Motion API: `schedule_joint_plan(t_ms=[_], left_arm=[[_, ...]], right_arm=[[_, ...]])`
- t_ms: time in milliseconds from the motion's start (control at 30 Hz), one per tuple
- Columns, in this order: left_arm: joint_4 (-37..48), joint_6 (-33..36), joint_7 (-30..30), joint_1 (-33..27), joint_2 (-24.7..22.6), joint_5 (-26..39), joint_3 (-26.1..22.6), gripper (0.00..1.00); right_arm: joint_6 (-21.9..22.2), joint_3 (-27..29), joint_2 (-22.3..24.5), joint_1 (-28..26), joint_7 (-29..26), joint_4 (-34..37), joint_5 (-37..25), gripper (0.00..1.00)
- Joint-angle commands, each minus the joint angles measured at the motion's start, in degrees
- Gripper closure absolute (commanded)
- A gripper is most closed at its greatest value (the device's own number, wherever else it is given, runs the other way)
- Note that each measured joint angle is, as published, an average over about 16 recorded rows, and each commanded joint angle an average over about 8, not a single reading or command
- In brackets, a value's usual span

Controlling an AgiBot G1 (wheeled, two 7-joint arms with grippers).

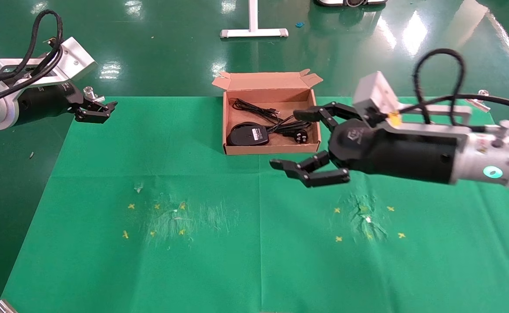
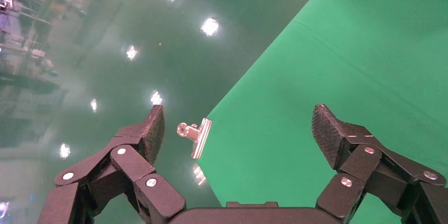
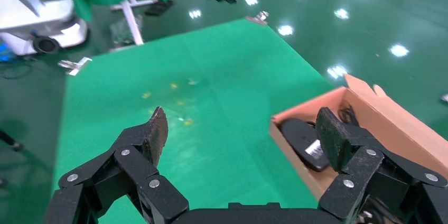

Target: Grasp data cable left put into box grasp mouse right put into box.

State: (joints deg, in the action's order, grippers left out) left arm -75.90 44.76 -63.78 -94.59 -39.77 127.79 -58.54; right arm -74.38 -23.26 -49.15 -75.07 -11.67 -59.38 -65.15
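Note:
The brown cardboard box (image 1: 272, 150) stands open at the back middle of the green cloth, its lid flap folded back. Inside it, the black mouse (image 1: 249, 134) lies at the front left with its pale label up. The data cable (image 1: 280, 126) lies in loops beside it, its plug head (image 1: 300, 137) at the front right. My right gripper (image 1: 287, 139) hovers open and empty just right of the box. In the right wrist view the mouse (image 3: 304, 139) shows inside the box (image 3: 407, 123), beside one finger. My left gripper (image 1: 110, 111) is open and empty at the cloth's far left corner.
A metal clip (image 2: 195, 137) pins the cloth's far left corner, and another (image 1: 483, 98) sits at the far right. Yellow crosses and scuff marks (image 1: 172, 217) dot the cloth in front. A white stand foot (image 1: 254, 31) is on the floor behind the box.

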Motion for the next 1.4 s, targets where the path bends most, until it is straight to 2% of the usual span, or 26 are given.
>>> schedule_joint_plan(t_ms=[33,500,633,833,1400], left_arm=[[0.0,0.0,0.0,0.0,0.0,0.0,0.0,0.0],[0.0,0.1,0.1,0.0,0.0,-0.1,0.1,0.0],[0.1,1.1,1.4,0.9,0.1,-2.3,1.2,0.0],[0.3,4.8,6.3,3.9,0.6,-10.2,5.0,0.0],[0.9,16.4,21.3,13.3,1.9,-34.5,17.1,0.0]], right_arm=[[-1.0,0.6,1.2,1.1,0.1,-1.2,2.0,0.0],[-7.6,4.9,9.5,9.1,0.6,-9.5,15.6,0.0],[-9.5,6.1,11.9,11.3,0.8,-11.9,19.5,0.0],[-11.2,7.2,14.0,13.4,0.9,-14.1,23.1,0.0],[-11.3,7.1,14.1,13.5,1.0,-14.1,23.3,0.0]])
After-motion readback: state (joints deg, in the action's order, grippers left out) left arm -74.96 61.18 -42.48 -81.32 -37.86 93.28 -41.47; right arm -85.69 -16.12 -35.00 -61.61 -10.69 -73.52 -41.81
